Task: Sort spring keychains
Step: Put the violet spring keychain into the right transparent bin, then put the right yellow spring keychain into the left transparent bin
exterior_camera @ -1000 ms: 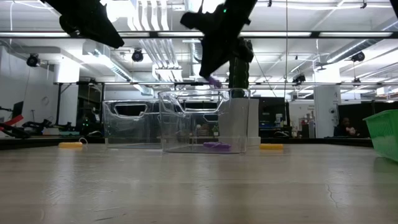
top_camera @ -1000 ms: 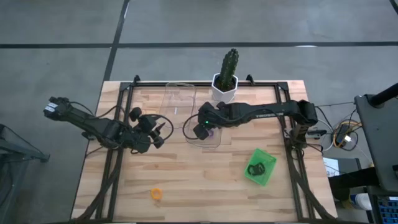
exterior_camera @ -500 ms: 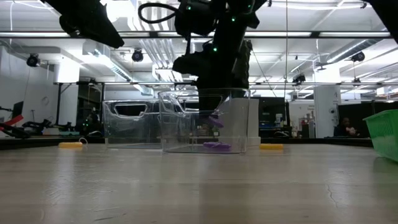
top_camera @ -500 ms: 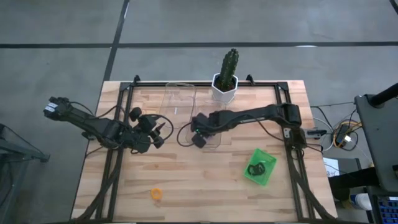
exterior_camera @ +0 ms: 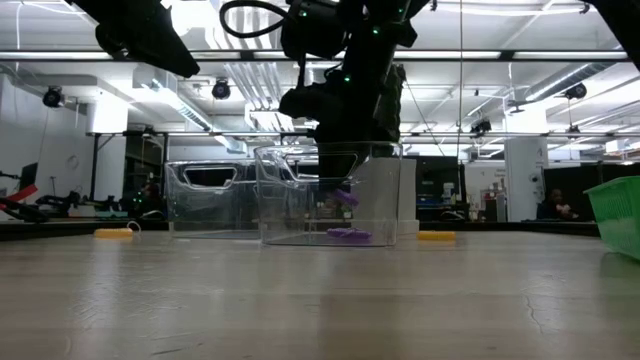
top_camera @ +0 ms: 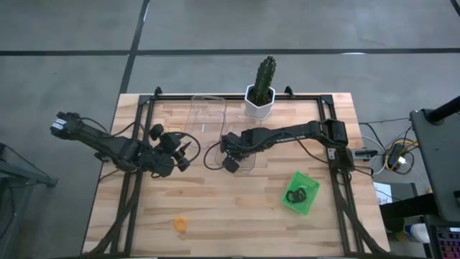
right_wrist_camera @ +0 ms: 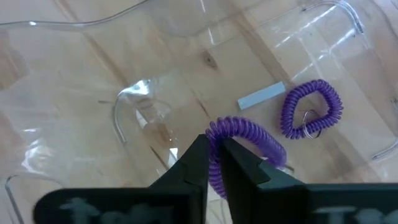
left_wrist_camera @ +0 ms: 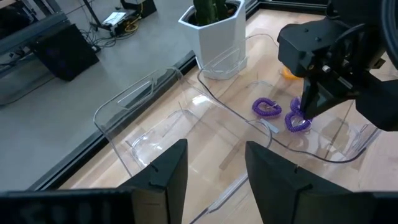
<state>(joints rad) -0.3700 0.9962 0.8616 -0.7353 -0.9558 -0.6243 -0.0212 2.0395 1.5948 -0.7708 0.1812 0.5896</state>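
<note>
My right gripper (right_wrist_camera: 214, 142) is down inside the nearer clear tray (top_camera: 246, 164), shut on a purple spring keychain (right_wrist_camera: 244, 135). A second purple keychain (right_wrist_camera: 311, 109) lies flat on that tray's floor, and it also shows in the low view (exterior_camera: 348, 234). A second clear tray (top_camera: 208, 115) stands farther back. An orange keychain (top_camera: 180, 224) lies on the wood near the near edge. Black keychains (top_camera: 296, 194) lie in the green tray (top_camera: 309, 205). My left gripper (left_wrist_camera: 214, 155) is open and hovers left of the trays (top_camera: 188, 152). My right gripper pinches the purple keychain's coil (right_wrist_camera: 216, 134) between its two fingers, coming from above and pointing down into the tray. The loop sticks out beyond the fingertips (right_wrist_camera: 200, 149). In the low view it hangs (exterior_camera: 345, 197) above the tray floor, clear of the other purple keychain.
A white pot with a cactus (top_camera: 260, 92) stands at the far edge, behind the trays. The black frame rails (top_camera: 133, 187) run along the table's left and right sides. Bare wood (top_camera: 230, 208) lies between the orange keychain and the green tray.
My right gripper has come down from above the rim into the nearer clear tray, carrying the purple keychain with it, and has held still for the last half second. My left arm has not moved.
</note>
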